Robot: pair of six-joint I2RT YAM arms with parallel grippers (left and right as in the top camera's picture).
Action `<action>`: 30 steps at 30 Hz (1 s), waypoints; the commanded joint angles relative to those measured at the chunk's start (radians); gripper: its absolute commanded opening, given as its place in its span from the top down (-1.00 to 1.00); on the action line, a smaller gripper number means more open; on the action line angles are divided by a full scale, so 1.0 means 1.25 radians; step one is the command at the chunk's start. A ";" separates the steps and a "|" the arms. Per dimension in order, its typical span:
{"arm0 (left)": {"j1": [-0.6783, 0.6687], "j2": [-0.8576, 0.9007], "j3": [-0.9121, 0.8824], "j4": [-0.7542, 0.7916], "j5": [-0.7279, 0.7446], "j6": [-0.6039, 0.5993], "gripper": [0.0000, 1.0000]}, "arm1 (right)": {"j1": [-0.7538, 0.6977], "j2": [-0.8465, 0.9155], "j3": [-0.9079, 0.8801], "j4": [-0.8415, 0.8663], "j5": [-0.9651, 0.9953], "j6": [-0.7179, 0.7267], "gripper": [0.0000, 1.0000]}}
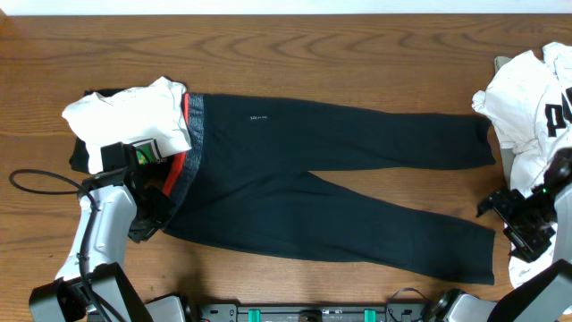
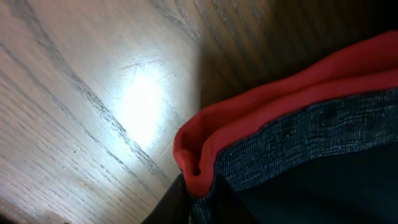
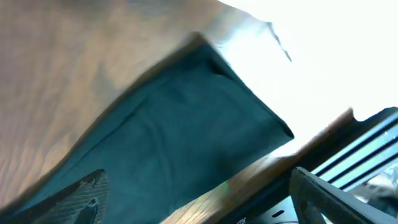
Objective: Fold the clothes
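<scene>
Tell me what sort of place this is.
Probably a robot lab or test bench: a left arm and a right arm reach over a wooden table, black pants lie spread flat on it, and white T-shirts are heaped at both ends.

Long black pants (image 1: 340, 170), spread flat, legs rightward (red-edged waistband (image 1: 194, 121) left)

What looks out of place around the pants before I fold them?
The white T-shirt with a green logo lies just left of the pants, against the waistband; it would likely hinder a fold. Nothing looks spilled or damaged.
</scene>
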 commanded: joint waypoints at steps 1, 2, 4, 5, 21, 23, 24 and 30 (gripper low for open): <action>0.003 -0.005 0.019 0.005 -0.018 0.014 0.70 | -0.024 0.001 -0.056 0.021 0.013 0.034 -0.79; 0.003 -0.005 0.019 0.004 -0.018 0.014 0.70 | -0.027 0.001 -0.077 0.037 0.012 0.046 -0.78; 0.003 -0.005 0.019 0.004 -0.018 0.014 0.70 | -0.030 0.001 -0.116 0.067 0.012 0.068 -0.80; 0.003 -0.005 0.019 0.004 -0.018 0.014 0.70 | -0.030 0.001 -0.135 0.081 0.012 0.075 -0.80; 0.003 -0.005 0.019 0.004 -0.018 0.014 0.57 | -0.131 0.001 -0.257 0.197 0.048 0.087 -0.73; 0.003 -0.005 0.019 0.004 -0.018 0.014 0.57 | -0.137 0.001 -0.278 0.215 0.052 0.087 -0.69; 0.003 -0.005 0.019 0.004 -0.018 0.014 0.56 | -0.140 0.001 -0.287 0.227 0.054 0.087 -0.67; 0.003 -0.005 0.019 0.004 -0.018 0.014 0.55 | -0.150 0.001 -0.313 0.267 0.057 0.087 -0.11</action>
